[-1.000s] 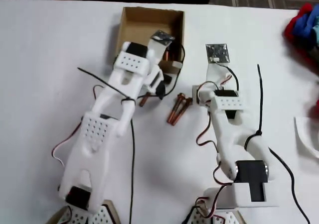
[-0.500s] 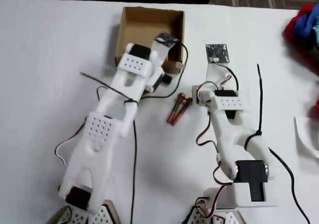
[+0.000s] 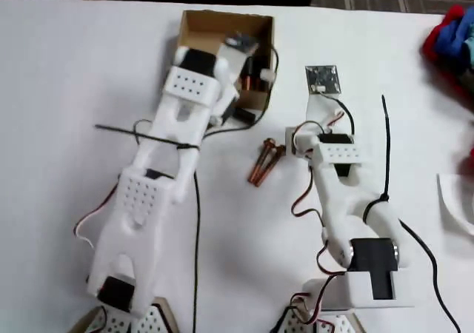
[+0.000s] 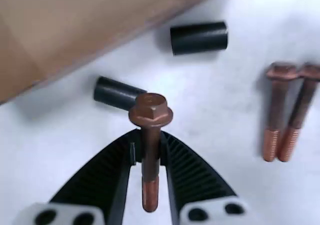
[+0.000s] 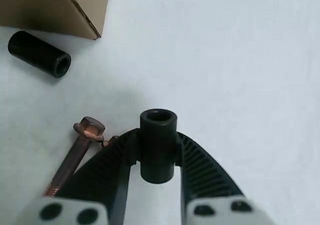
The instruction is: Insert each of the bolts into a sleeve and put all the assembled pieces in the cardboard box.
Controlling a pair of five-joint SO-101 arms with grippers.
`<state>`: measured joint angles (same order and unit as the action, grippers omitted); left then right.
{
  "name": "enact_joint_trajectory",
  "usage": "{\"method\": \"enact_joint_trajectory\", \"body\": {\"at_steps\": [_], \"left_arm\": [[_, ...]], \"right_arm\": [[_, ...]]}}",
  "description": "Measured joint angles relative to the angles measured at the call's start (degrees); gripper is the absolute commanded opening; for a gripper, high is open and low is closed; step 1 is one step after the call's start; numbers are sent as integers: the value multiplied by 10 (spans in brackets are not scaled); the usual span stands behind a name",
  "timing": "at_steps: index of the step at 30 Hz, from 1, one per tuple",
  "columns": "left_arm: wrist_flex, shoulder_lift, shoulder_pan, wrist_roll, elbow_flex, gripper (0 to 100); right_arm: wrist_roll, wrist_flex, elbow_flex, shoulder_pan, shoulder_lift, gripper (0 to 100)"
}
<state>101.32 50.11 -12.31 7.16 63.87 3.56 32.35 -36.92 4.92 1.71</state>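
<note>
While clamping bolt (image 4: 150, 113), left hand (image 4: 149, 138) near box (image 4: 75, 20) (edge).

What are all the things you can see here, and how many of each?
cardboard box: one, brown, near the table's far edge.
bolts: four, copper; two side by side on the table between the arms, one in the left gripper, one in a sleeve in the box.
sleeves: four, black; two lying beside the box, one in the right gripper, one on a bolt in the box.
table: one, white.
bundle: one, red and blue, at the table's edge past the right arm.
arms: two, white, side by side; the left gripper is shut on a bolt, the right on a sleeve.
</note>
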Motion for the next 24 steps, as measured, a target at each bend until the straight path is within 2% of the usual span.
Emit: {"method": "enact_joint_trajectory", "body": {"at_steps": [8,11,17,21,24], "left_arm": [[-1,-213,11,-40,-161,24],[-40,-316,2,-40,-268,24],[-227,-577,1,-16,-587,24],[-411,-732,4,40,-844,24],[-549,-781,22,51,-968,24]], "right_arm": [[0,0,0,0,0,22],[0,0,0,0,0,22],[0,-1,0,0,0,22],[0,-16,-2,0,0,22],[0,-18,-2,0,0,22]]}}
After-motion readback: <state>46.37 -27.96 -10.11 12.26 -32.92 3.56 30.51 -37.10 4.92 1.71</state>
